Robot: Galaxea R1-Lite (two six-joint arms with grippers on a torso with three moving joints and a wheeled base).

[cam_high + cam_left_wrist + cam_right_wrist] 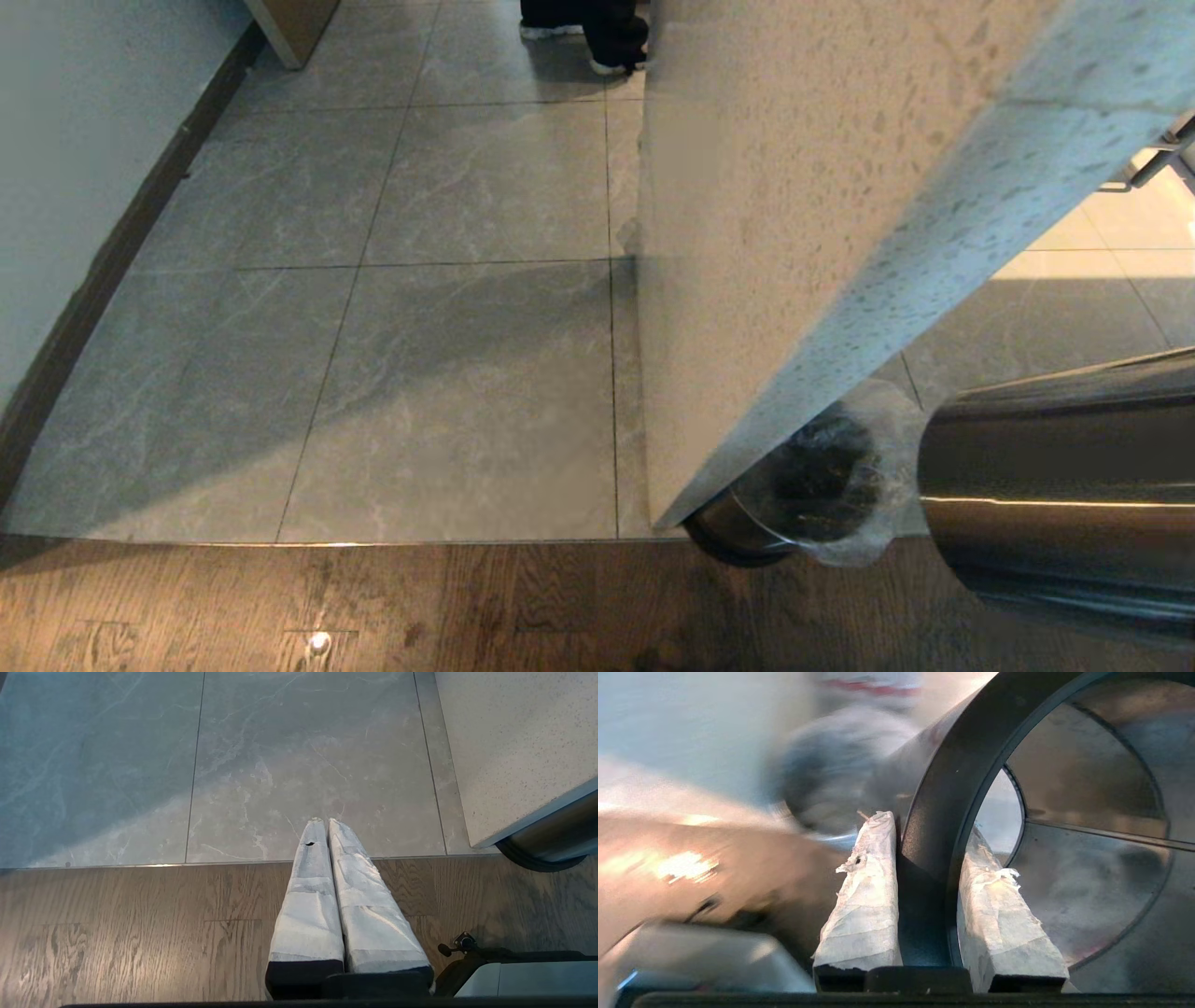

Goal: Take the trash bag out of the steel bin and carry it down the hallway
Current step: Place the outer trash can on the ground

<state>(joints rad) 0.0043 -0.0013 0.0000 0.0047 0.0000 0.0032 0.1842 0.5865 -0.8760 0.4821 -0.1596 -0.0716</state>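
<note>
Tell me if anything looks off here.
Yes: the right gripper is clamped on the black ring of an empty steel bin, which lies tipped sideways, while the trash bag sits in another bin.

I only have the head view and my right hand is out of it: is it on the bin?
Observer: Yes. The right hand straddles the bin's black ring, one finger inside, one outside.
Operator: So the bag by the counter is out of it?
Observer: The wrist view shows only bare steel inside that bin, no bag.
Operator: And the left hand?
Observer: The left hand is shut and empty, its tips over the seam between the wood floor and the tiles.
</note>
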